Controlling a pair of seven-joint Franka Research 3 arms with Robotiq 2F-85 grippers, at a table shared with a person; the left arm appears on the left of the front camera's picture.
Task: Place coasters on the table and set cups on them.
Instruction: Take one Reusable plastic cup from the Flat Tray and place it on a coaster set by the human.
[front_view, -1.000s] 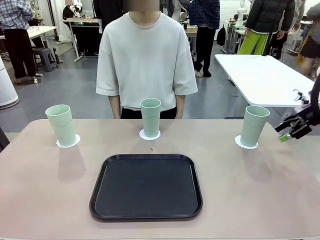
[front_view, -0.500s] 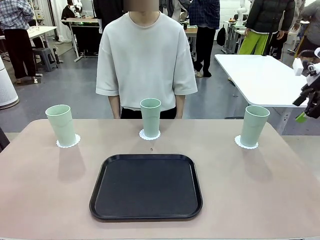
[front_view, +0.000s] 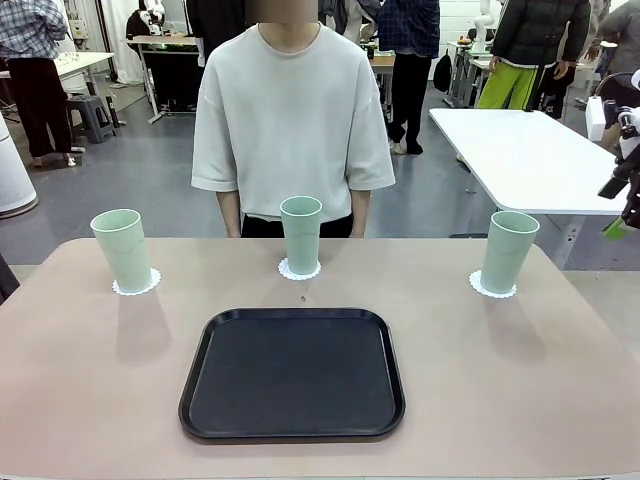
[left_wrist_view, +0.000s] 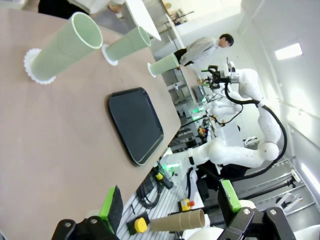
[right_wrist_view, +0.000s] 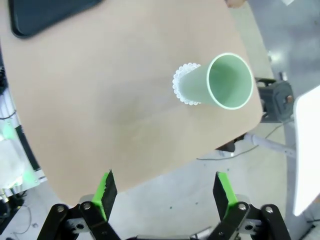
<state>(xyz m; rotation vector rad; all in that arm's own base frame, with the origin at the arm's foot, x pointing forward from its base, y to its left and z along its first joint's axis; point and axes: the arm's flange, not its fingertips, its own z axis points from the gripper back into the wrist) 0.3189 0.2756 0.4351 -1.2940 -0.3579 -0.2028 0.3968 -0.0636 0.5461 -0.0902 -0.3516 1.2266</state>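
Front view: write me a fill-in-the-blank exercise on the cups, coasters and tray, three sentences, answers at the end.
1. Each of the three cups, like the middle cup, stands on a white ____.
2. The black tray holds ____ cups.
3. The right gripper, with open jaws, hangs beyond the table's ____ edge, apart from the right cup.

Missing words: coaster; no; right
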